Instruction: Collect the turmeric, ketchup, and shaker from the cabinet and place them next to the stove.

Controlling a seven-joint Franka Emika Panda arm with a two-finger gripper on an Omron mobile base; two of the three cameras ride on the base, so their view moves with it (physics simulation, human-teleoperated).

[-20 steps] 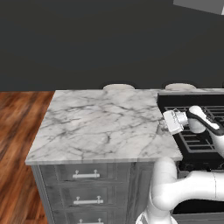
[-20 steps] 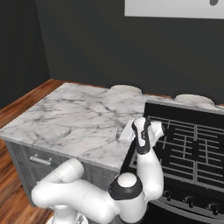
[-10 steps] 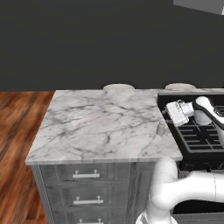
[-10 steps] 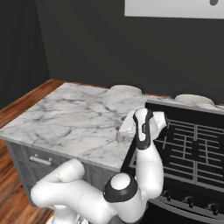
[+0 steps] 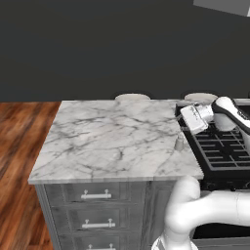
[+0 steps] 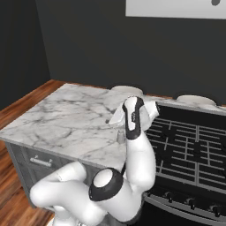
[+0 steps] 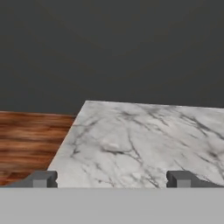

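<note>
Standing upright on the marble counter (image 5: 112, 141) just beside the stove (image 5: 222, 151), the shaker (image 5: 179, 142) sits apart from and below the raised gripper (image 5: 181, 113), whose jaws are spread wide with nothing between them, both fingertips (image 7: 43, 178) over bare marble.

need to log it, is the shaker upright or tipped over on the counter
Upright: the shaker stands on the marble counter beside the stove, rounded top up.

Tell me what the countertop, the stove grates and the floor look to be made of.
Countertop: polished white marble or a lookalike, given its grey veining.
Stove grates: matte black bars in a grid, likely cast iron.
Floor: reddish-brown planks with grain, apparently glossy wood or laminate.
</note>
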